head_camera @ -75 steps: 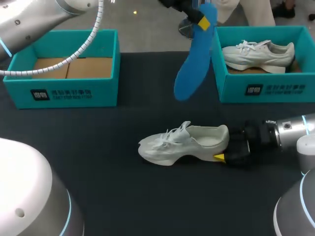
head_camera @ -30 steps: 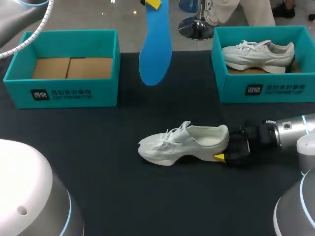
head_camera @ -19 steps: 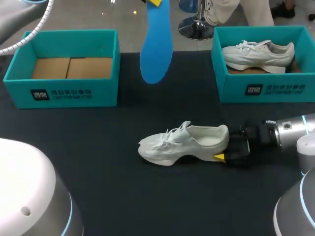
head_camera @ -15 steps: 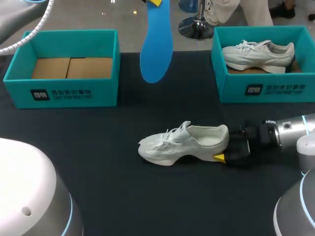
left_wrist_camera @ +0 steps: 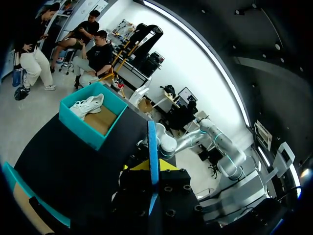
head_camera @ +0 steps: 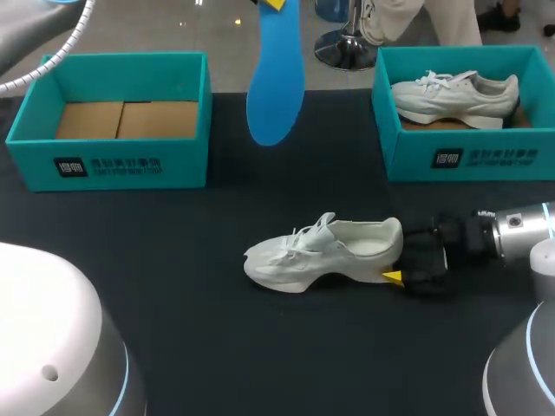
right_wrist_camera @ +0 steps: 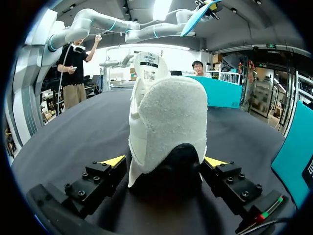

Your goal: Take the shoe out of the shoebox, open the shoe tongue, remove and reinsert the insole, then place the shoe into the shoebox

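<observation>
At ten o'clock on the table [head_camera: 173,260], the left box [head_camera: 121,165] shows only its cardboard floor. At twelve, raised off the table, the left gripper [left_wrist_camera: 150,165] is clamped on one end of the insole [head_camera: 276,87], seemingly the narrower heel end. The blue insole juts out at a slant, edge-on between the fingers in the wrist view.

The shoe [head_camera: 321,251] lies at the table's centre, on its sole, toe to nine o'clock and heel to three. The right gripper [right_wrist_camera: 164,160] sits at that heel with a finger on either side. The fingers are spread and, as far as I can tell, not pinching. At two o'clock the right box [head_camera: 468,160] holds a second shoe [head_camera: 455,91].

The insole looks light, thin and floppy. It will likely buckle if pushed from the held end, so the wide toe should lead into the collar. The shoe seems light, with a soft upper that would crumple under a grip. The heel and sole look stiffer, so the heel is the place to hold and brace it. Unbraced, it may skid on the table.
</observation>
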Available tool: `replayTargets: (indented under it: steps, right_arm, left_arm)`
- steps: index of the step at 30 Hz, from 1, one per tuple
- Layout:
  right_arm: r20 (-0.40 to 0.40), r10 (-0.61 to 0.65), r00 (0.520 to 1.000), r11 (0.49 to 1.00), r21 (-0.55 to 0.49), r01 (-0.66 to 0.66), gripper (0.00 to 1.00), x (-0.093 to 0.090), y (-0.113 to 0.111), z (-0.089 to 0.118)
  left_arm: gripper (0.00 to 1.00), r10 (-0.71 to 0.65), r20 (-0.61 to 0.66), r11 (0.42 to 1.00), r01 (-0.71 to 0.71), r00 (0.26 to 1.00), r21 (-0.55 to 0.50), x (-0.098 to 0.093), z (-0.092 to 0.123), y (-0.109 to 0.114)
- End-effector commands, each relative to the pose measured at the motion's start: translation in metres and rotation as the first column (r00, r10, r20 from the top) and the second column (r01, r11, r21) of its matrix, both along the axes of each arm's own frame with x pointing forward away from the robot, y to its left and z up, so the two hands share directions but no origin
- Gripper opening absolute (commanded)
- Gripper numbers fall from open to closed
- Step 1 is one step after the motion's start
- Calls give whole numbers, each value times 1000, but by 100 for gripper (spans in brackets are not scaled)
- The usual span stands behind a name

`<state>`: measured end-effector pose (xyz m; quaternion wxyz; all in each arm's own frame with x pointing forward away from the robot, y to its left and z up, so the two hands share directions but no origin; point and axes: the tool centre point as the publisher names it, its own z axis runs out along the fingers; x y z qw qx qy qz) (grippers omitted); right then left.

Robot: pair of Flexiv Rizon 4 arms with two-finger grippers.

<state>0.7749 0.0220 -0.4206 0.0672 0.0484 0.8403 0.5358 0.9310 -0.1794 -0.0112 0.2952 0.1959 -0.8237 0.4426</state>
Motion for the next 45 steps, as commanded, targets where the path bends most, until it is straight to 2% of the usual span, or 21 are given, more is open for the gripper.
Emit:
replayTargets:
  steps: [1,6,13,22,29,38,45]
  right_arm:
    - [-21,1,1000,998,-58,-3,100,-4,-7,17]
    - [-25,-6,1000,980,-198,0,100,-5,-19,40]
    - [13,-33,999,927,-373,36,100,-7,-37,72]
    - [-10,-13,1000,783,-622,4,100,-5,-43,105]
    - [-24,-38,999,627,-779,5,100,-4,-41,120]
    - [-2,-65,998,477,-879,30,100,-6,-41,130]
    - [4,-73,997,474,-880,38,100,-8,-42,131]
  left_arm:
    - [0,-2,-1,1000,2,1000,-2,1,-1,0]
    - [0,-2,-1,1000,2,1000,-2,1,-1,0]
    - [0,-2,-1,1000,2,1000,-2,1,-1,0]
    - [0,-2,-1,1000,2,1000,-2,1,-1,0]
    - [0,-2,-1,1000,2,1000,-2,1,-1,0]
    - [0,-2,-1,1000,2,1000,-2,1,-1,0]
    - [0,-2,-1,1000,2,1000,-2,1,-1,0]
